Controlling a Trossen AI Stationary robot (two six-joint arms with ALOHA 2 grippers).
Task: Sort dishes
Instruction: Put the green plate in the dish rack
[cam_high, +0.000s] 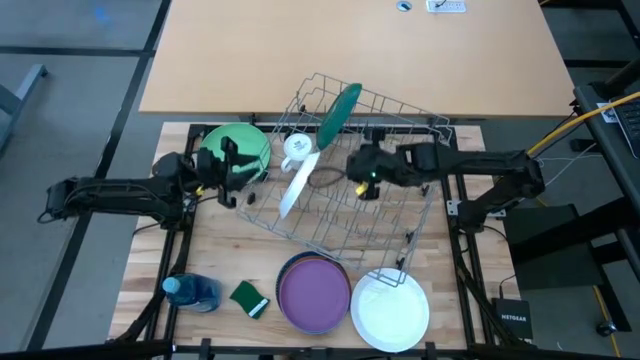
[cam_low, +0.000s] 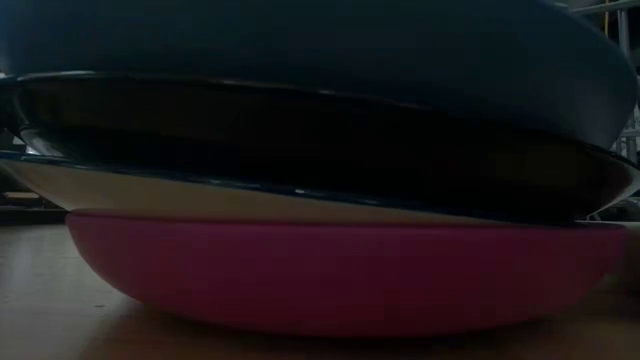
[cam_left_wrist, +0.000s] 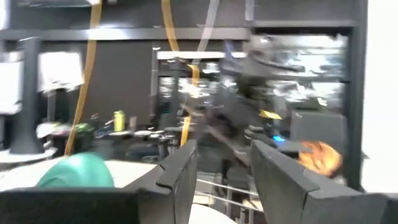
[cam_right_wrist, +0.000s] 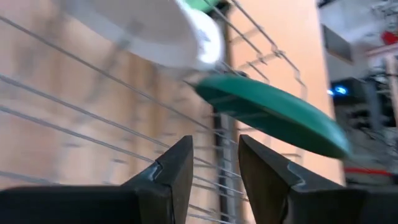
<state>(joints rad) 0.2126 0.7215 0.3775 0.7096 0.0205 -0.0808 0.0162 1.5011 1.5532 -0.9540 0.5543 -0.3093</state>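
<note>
I see my right gripper released above the wire rack near the dark green plate standing there; my left gripper is released too; a careless push may tip the rack.

Wire rack, mug, sponge, bottle.

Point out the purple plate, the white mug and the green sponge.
purple plate (cam_high: 314, 291), high view, centre of its face.
white mug (cam_high: 296, 147), high view, its rim.
green sponge (cam_high: 249, 297), high view, its middle.
</note>
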